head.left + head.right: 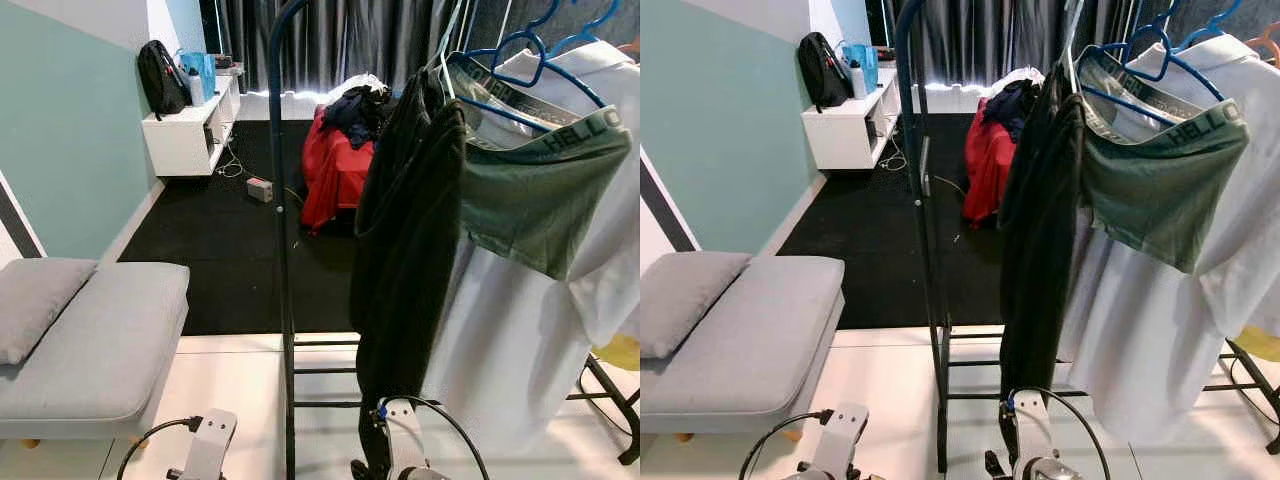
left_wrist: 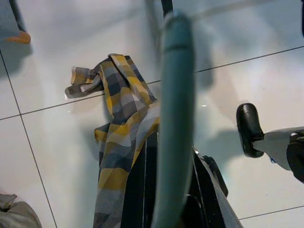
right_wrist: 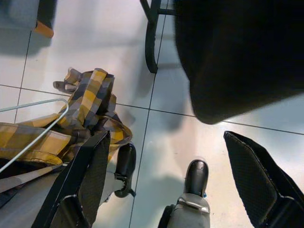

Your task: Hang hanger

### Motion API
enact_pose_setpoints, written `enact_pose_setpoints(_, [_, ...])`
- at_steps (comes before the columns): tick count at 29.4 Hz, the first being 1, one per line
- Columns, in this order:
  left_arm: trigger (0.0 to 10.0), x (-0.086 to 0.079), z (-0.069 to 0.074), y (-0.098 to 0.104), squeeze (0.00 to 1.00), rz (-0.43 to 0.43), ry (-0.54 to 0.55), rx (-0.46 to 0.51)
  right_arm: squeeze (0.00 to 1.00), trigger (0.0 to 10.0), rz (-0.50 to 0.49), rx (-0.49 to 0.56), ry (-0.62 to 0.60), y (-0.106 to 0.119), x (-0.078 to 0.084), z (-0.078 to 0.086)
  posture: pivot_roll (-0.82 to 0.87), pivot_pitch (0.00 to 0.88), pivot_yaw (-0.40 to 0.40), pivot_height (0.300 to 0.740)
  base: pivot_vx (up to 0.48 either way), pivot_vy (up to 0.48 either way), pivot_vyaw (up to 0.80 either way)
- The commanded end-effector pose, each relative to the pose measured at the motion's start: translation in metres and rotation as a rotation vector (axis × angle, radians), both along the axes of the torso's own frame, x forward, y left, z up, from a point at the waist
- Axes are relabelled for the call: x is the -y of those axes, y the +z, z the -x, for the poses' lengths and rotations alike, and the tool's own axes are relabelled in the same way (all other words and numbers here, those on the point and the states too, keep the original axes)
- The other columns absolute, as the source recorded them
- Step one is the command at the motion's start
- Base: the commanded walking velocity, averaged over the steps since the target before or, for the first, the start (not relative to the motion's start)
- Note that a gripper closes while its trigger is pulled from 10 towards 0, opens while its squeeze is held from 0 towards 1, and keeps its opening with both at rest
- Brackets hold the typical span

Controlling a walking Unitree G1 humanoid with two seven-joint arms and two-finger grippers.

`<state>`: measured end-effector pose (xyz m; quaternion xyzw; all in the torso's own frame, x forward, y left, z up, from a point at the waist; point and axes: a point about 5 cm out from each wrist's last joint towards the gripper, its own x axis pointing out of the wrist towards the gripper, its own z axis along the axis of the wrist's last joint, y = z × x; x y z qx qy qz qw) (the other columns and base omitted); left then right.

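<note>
The hanger (image 2: 175, 85), a pale teal bar, runs straight up from the left gripper (image 2: 171, 147), whose black fingers are closed on it. A yellow and grey checked shirt (image 2: 118, 118) hangs from it, draping over one finger and down toward the white tiled floor (image 2: 47, 142). In the right wrist view the hanger's thin wire and the checked cloth lie beside the right gripper (image 3: 166, 142), whose fingers are spread wide apart and hold nothing. Above them hangs the hem of a black garment (image 1: 400, 250), and below them are the robot's black feet (image 3: 196, 175). In the eye views both silver wrists sit low at the bottom edge, left arm (image 1: 210, 440) and right arm (image 1: 400, 445), just before a dark clothes rack (image 1: 283, 250). The black garment hangs on the rack at centre frame. To its right are green shorts (image 1: 540, 190) on a blue hanger (image 1: 520, 50), then a white shirt (image 1: 500, 330). A grey sofa (image 1: 100, 340) with a cushion (image 1: 35, 300) fills the lower left. In the upper left a white shelf unit (image 1: 185, 135) carries a black backpack (image 1: 160, 75), a blue bag (image 1: 200, 65) and a bottle. At upper centre, on the black carpet (image 1: 220, 240), stands a piece of furniture draped in red cloth (image 1: 335, 170) with dark clothes heaped on top.
</note>
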<state>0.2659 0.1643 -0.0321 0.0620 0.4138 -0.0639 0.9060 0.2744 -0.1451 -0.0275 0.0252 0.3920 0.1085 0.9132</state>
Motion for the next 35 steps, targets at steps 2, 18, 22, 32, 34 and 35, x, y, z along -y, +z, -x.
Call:
enact_pose_setpoints(2, [10.0,0.0015,0.0040,-0.0039,0.00,0.007,0.009,-0.028,0.00,10.0,0.013,-0.020,0.012,-0.0024,0.0008,0.0024,0.04,0.108,0.006,0.740,0.000,0.000,0.00])
enact_pose_setpoints(18, [10.0,-0.0049,0.0052,-0.0046,0.00,-0.021,-0.009,-0.039,0.00,10.0,-0.007,-0.010,-0.022,-0.0036,-0.0045,0.0038,0.07,0.099,0.036,0.740,0.000,0.000,0.00])
enact_pose_setpoints(22, [10.0,-0.0051,0.0053,-0.0046,0.00,-0.039,-0.023,-0.035,0.00,10.0,-0.016,-0.019,-0.026,-0.0048,-0.0043,0.0052,0.08,0.075,0.031,0.740,0.000,0.000,0.00])
enact_pose_setpoints(32, [10.0,-0.0009,0.0061,-0.0055,0.00,-0.038,-0.028,-0.032,0.00,10.0,0.002,-0.028,0.001,-0.0056,-0.0033,0.0063,0.06,0.094,0.007,0.740,0.000,0.000,0.00])
enact_pose_setpoints(34, [10.0,0.0000,0.0072,-0.0064,0.00,-0.035,-0.026,-0.033,0.00,10.0,0.004,-0.030,0.002,-0.0063,-0.0024,0.0072,0.06,0.087,0.004,0.740,0.000,0.000,0.00])
enact_pose_setpoints(35, [10.0,0.0000,0.0072,-0.0064,0.00,-0.035,-0.026,-0.033,0.00,10.0,0.004,-0.030,0.002,-0.0063,-0.0024,0.0072,0.06,0.087,0.004,0.740,0.000,0.000,0.00])
